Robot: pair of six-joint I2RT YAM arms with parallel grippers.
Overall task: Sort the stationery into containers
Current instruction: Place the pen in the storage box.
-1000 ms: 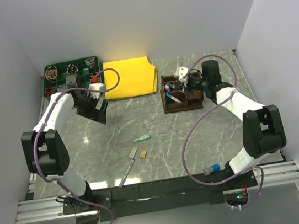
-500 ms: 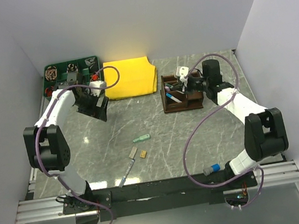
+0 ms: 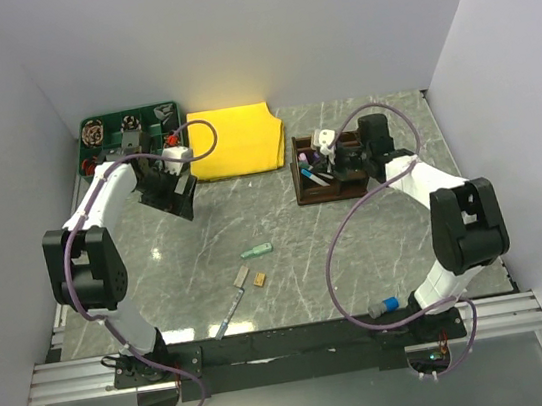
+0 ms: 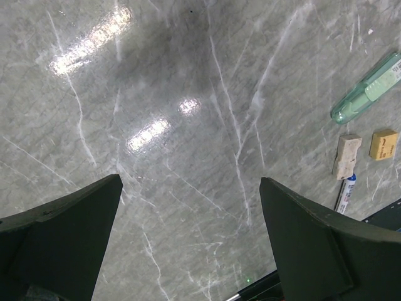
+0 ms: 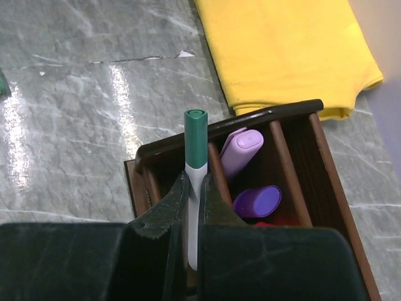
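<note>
Right gripper point(image 5: 194, 188): closed narrow on a white marker with a green cap point(image 5: 195, 133), pinching the barrel so the capped end sticks out past the fingertips
Held marker: over the left part of the organiser point(image 3: 335, 192), crossing its rim by a divider; whether it is inside a compartment cannot be told
Organiser: dark wood with divided compartments, standing on the marble table point(image 3: 294, 220) at the far right, near the yellow cloth point(image 3: 232, 140) but apart from it
Already inside: a lilac marker point(image 5: 241, 150) leaning along a divider and a purple marker point(image 5: 257, 202) beside it, both in the compartment to the right of the held one
Left gripper point(image 4: 191, 213): jaws spread wide with nothing between them, over bare marble on the table's left side, near the cloth's front left corner
Loose stationery: a green pen point(image 4: 366, 88), a cream block point(image 4: 346, 155), a tan block point(image 4: 383, 143) just beside it, and a thin pen point(image 4: 344, 191) with a blue-and-white end, all lying mid-table, well apart from both grippers
Far left corner: a green tray point(image 3: 128, 117) holding small round items
</note>
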